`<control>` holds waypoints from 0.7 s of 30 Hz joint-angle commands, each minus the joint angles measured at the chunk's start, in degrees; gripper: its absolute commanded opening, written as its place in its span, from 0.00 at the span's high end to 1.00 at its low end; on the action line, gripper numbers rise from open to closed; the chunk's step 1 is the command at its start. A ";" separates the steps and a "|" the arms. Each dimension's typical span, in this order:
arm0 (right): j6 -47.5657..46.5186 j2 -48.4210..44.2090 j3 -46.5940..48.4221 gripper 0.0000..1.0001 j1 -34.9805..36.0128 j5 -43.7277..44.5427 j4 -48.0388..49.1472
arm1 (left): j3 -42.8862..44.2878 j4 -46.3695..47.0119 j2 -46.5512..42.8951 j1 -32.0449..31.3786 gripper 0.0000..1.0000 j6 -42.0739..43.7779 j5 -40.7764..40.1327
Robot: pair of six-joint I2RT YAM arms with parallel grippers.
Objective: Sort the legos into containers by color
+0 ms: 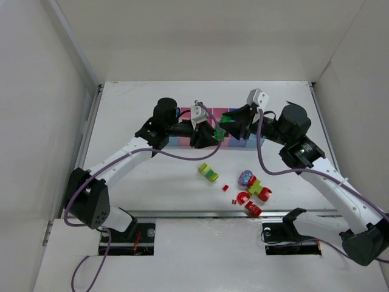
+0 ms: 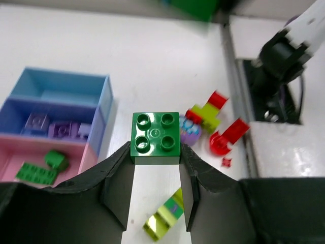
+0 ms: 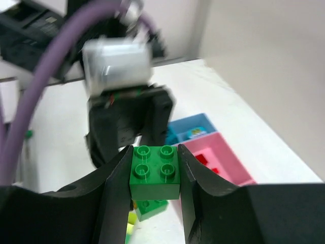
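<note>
- My left gripper [image 2: 155,155] is clamped tight on a green brick [image 2: 155,137]. It's square and glossy with four round studs on top, pinched by its side walls right at the fingertips.
- My right gripper [image 3: 155,157] is narrow too, squeezing a second green brick [image 3: 155,175] of the same square, four-stud shape.
- Both bricks are up off the tabletop [image 1: 152,182] by the row of containers [image 2: 104,99], which sits toward the far edge, about midway along it. The two grippers are nose to nose there.
- There's a blurred green piece [image 3: 150,209] just below my right brick. It may be the one in my left fingers, but I can't be sure.
- In the bins, green bricks lie in the pink bin [image 2: 12,152] and purple ones in the purple-blue bin [image 2: 12,109].
- Loose legos lie toward the near edge, right of centre: a yellow-green cluster [image 1: 208,173] and red pieces [image 1: 253,208].
</note>
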 commanded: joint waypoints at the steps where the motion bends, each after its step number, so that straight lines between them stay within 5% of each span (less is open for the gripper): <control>1: -0.88 -2.17 0.75 1.00 0.40 10.96 2.29 | -1.91 -11.09 -0.26 0.06 1.00 12.97 -9.01; 9: 8.42 11.69 2.76 1.00 -0.83 30.75 1.51 | -5.70 -5.39 -0.79 0.06 1.00 9.03 -29.84; 13: 14.75 25.47 9.25 1.00 -2.77 30.07 -1.65 | -6.31 -4.86 -1.31 0.06 1.00 7.89 -38.02; 20: 19.85 39.38 19.55 1.00 -5.76 26.02 -8.16 | -7.37 -4.24 -1.84 0.58 1.00 7.89 -39.35; 21: 19.86 40.18 20.08 0.94 -5.76 26.02 -8.17 | -7.98 -3.63 -1.84 0.58 1.00 7.89 -39.35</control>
